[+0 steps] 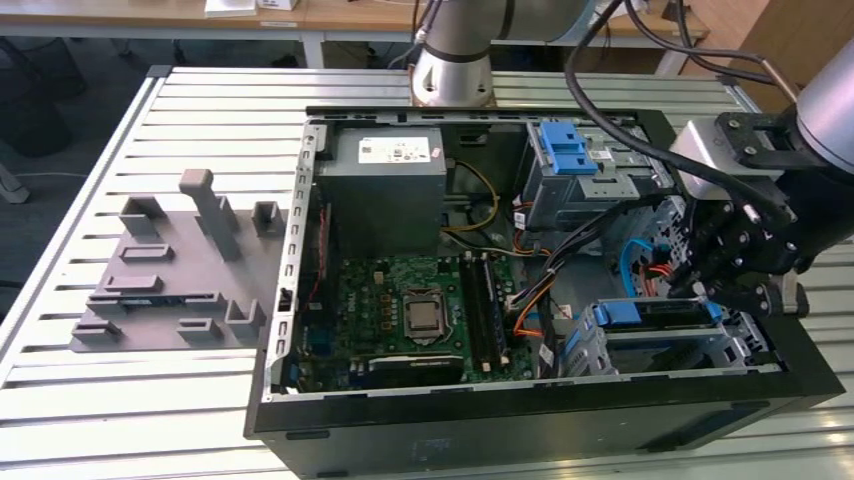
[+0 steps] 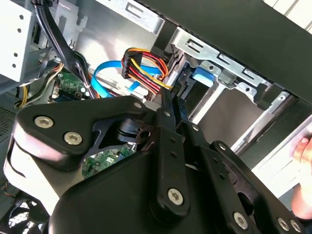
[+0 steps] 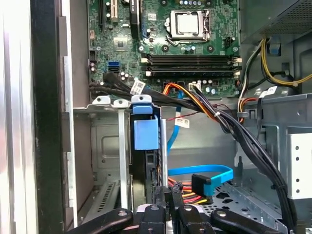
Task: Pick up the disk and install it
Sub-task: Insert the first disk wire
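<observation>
The disk (image 1: pixel 654 313), in its blue carrier, sits in the lower drive cage (image 1: pixel 694 352) at the front corner of the open computer case, on the exterior view's right. In the first wrist view it stands edge-on in the slot, with the carrier's blue tab (image 3: pixel 145 130) facing the camera. My gripper (image 1: pixel 717 288) hovers just above and to the right of it, fingers drawn together, most likely on something thin. Both wrist views show the black fingertips (image 3: pixel 169 197) (image 2: pixel 171 100) close to the blue tab (image 2: pixel 202 78), apart from it.
Blue data cable (image 3: pixel 204 174) and red-yellow power leads (image 2: pixel 146 66) lie close to the fingers. The motherboard (image 1: pixel 400 300), a grey power supply box (image 1: pixel 387 190) and an upper bay with another blue carrier (image 1: pixel 567 150) occupy the case. A grey fixture plate (image 1: pixel 174 270) lies left. A hand (image 2: pixel 304 146) is nearby.
</observation>
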Available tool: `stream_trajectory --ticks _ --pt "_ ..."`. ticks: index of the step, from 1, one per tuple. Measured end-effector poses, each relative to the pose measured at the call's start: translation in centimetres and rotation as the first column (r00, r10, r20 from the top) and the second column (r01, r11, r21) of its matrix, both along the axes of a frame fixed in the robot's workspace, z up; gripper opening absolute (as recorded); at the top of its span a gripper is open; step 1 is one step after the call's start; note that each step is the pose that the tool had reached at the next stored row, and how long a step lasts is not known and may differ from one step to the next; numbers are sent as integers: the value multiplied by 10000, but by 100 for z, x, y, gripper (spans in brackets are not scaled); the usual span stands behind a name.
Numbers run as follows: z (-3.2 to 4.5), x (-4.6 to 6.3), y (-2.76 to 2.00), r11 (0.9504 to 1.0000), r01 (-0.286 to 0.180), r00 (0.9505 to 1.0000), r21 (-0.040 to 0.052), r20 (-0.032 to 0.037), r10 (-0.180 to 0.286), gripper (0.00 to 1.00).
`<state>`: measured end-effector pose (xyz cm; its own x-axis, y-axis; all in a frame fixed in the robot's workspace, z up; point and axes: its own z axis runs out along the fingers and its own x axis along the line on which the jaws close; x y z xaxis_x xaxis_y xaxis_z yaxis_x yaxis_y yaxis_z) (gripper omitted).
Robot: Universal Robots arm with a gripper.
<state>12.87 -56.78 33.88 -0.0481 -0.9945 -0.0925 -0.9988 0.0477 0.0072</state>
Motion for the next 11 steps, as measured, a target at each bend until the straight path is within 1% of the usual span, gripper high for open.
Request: stream_trajectory --ticks 3,11 --pt "-8 0 -41 10000 0 10000 12 0 0 17" --pt "-33 0 -55 10000 -3 10000 14 0 3 17"
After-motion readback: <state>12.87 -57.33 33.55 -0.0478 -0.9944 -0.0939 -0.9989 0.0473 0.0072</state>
